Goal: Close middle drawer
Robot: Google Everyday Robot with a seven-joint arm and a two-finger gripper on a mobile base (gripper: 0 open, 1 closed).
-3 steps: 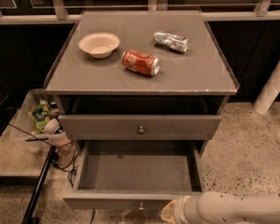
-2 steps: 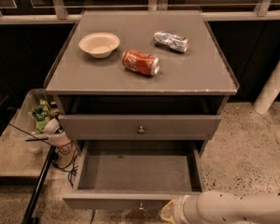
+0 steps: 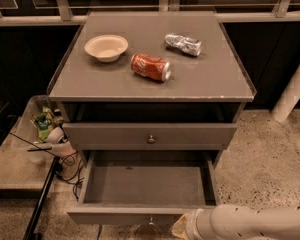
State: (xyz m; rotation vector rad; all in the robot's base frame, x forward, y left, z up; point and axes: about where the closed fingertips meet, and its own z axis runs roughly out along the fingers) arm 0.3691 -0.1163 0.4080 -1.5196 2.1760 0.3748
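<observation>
Middle drawer (image 3: 115,215) is pulled right out twd me, at 6 o'clock of the cabinet (image 3: 205,79). The box is empty, w/ its knob (image 3: 150,221) at centre of the front. Gripper (image 3: 182,227) sits at approx 4 o'clock of that knob, at or v. near the front panel. I can't tell if the pincer is spread or pressed together. Arm (image 3: 250,223) comes in from 3 o'clock. Plan: get flat contact nr centre, then push straight twd 12 o'clock, slow & even, so the box doesn't skew. I'd stop once it's flush w/ the drawer above (image 3: 115,134).
</observation>
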